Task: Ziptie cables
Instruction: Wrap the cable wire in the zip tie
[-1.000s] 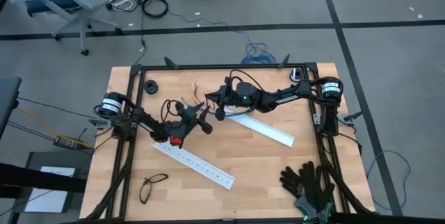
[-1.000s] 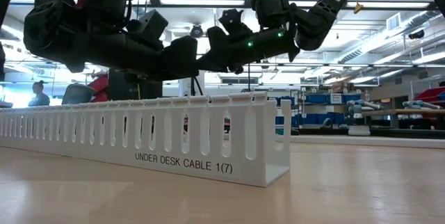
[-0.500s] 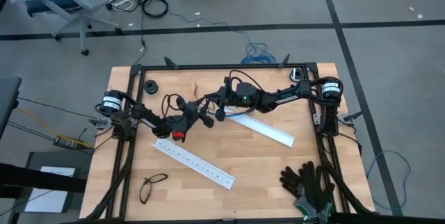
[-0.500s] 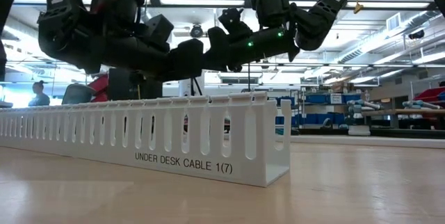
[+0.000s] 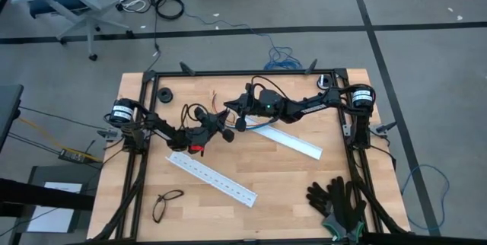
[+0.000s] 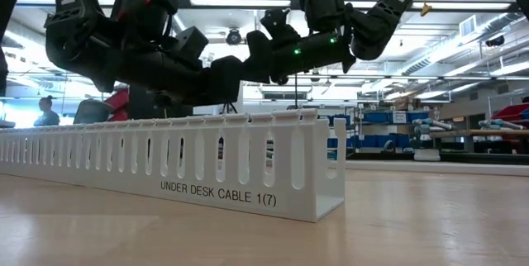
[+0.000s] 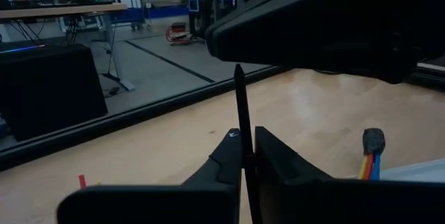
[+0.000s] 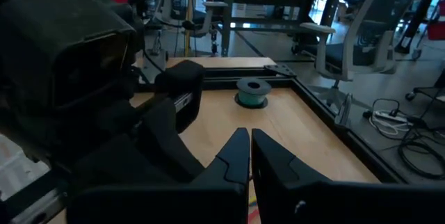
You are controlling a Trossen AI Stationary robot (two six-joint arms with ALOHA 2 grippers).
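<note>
The cables [image 5: 218,102], thin coloured wires, lie near the table's far middle; in the left wrist view a dark-tipped end [image 7: 372,156] of them shows beside my fingers. My left gripper [image 5: 227,133] [image 7: 245,160] hovers level just near of them, shut on a thin black zip tie [image 7: 240,102]. My right gripper [image 5: 231,109] [image 8: 249,149] reaches in level from the right, directly above and beyond the left one, and is shut. A sliver of coloured wire [image 8: 254,211] shows between its fingers. My left gripper pinches the black zip tie between its two fingertips [image 7: 233,156], at the strip's lower part [image 7: 243,140]. The strip stands up out of the fingers, lifted clear of the table. My right gripper holds nothing; the coloured wire seen between its shut fingers lies on the table below; which part of the cables this is stays hidden by the fingers.
Two white perforated rails lie on the table, one at the near left [image 5: 213,178] [image 6: 207,163], one under the right arm [image 5: 295,141]. A round spool [image 5: 165,95] [image 8: 252,92] sits at the far left, glasses [image 5: 166,203] at the near left, black gloves [image 5: 338,199] at the near right.
My left gripper has shut, its fingers closing on the black zip tie. My right gripper has kept still.
</note>
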